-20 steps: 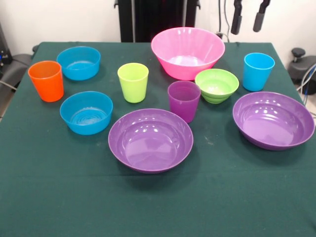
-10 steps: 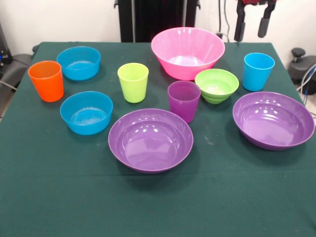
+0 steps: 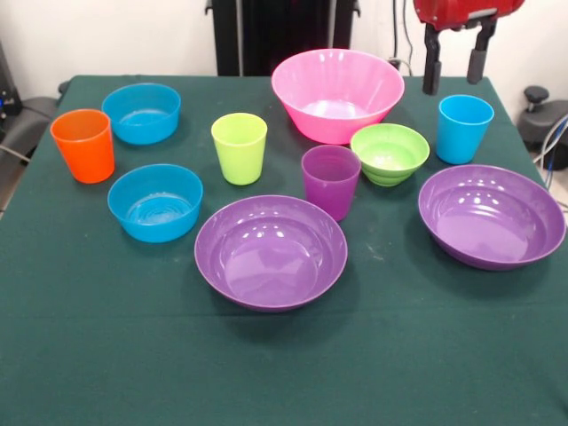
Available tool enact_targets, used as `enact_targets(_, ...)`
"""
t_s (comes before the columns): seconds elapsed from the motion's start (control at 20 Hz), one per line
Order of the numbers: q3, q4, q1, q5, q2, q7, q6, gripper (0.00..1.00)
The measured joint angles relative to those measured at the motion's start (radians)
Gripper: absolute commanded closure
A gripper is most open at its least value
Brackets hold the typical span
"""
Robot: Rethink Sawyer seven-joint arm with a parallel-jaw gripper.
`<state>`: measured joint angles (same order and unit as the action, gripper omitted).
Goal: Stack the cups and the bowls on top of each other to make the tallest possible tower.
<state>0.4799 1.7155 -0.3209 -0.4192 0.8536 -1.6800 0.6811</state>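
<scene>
Across the table (image 3: pixel 80 355), from the orange cup (image 3: pixel 83 144) to the light blue cup (image 3: pixel 463 128), all cups and bowls sit unmoved and unstacked, while the gripper (image 3: pixel 456 65), fingers spread and empty, has moved slightly at much the same height above the light blue cup.

Glossy red housing (image 3: pixel 461 11), two seemingly black jaws

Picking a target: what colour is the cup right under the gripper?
Light blue. The cup stands just below the open gripper; front view shows it best.
</scene>
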Motion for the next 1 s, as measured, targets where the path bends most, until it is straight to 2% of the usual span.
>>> enact_targets(0.5, 0.063, -0.035, -0.043, -0.003, -0.035, 0.000, 0.089, 0.00)
enact_targets(1.0, 0.089, -0.055, -0.049, -0.084, -0.047, 0.001, 0.128, 0.00)
